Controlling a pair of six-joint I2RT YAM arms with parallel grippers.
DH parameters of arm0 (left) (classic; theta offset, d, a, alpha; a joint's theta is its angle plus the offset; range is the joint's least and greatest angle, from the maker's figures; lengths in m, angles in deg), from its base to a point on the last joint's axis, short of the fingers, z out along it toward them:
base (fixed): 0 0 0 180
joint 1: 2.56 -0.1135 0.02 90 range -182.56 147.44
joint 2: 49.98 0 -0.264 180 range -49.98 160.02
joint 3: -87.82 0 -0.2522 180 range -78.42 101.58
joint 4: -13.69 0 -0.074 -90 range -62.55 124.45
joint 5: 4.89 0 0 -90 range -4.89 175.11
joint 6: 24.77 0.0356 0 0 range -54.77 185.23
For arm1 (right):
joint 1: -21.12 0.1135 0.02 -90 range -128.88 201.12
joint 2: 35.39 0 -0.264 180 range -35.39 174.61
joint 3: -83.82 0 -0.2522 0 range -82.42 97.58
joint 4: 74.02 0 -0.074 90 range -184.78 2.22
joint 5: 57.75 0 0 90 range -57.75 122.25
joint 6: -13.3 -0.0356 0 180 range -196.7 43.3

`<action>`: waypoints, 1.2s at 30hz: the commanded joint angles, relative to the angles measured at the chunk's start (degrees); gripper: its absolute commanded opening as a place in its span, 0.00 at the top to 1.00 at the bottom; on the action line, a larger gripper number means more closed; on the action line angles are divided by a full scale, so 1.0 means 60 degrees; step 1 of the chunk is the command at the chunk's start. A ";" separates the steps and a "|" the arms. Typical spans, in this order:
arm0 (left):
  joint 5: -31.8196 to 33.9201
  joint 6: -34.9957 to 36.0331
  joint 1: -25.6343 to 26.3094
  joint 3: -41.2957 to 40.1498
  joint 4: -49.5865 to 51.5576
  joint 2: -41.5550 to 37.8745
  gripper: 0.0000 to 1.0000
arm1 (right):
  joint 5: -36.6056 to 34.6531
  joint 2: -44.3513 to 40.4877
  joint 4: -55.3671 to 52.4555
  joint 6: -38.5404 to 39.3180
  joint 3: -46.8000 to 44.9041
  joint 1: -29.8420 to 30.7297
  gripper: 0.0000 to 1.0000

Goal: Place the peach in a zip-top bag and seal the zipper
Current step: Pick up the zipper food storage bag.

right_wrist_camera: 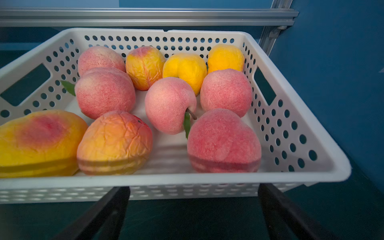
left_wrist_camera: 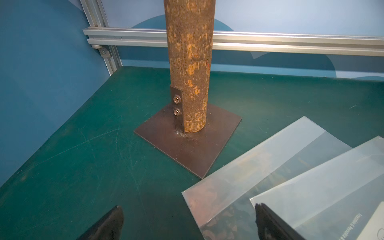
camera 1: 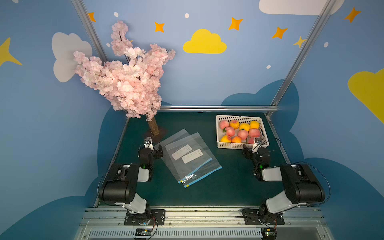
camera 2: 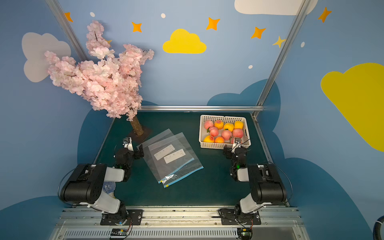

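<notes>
Several pink and yellow peaches point(camera 1: 242, 134) lie in a white perforated basket point(camera 1: 241, 146) at the back right. In the right wrist view a pink peach point(right_wrist_camera: 223, 139) is closest, just behind the basket's near rim point(right_wrist_camera: 187, 178). My right gripper point(right_wrist_camera: 194, 188) is open and empty in front of that rim, above the table. Two clear zip-top bags point(camera 1: 193, 158) lie flat and overlapping mid-table, blue zipper strips point(camera 1: 204, 175) toward the front. My left gripper point(left_wrist_camera: 188, 207) is open and empty over the bags' far left corner point(left_wrist_camera: 259, 166).
A pink blossom tree point(camera 1: 128, 83) stands at the back left on a brown trunk point(left_wrist_camera: 190, 62) bolted to a square metal plate point(left_wrist_camera: 187, 149), close ahead of the left gripper. Aluminium rails point(camera 1: 218, 108) border the green table's back and sides.
</notes>
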 commanded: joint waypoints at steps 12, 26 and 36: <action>0.0023 0.0036 -0.0031 0.0151 -0.0128 0.0071 0.00 | -0.0001 0.0054 0.0084 -0.0005 0.0204 -0.0038 0.02; 0.0034 0.0050 -0.0036 0.0091 -0.0189 0.0039 0.00 | -0.0034 0.0007 0.0198 -0.0028 0.0143 -0.0049 0.02; 0.1363 0.0697 0.0809 -0.0028 0.0727 -0.1560 0.00 | -0.1089 -0.2903 -0.2376 0.0092 0.0201 0.0464 0.02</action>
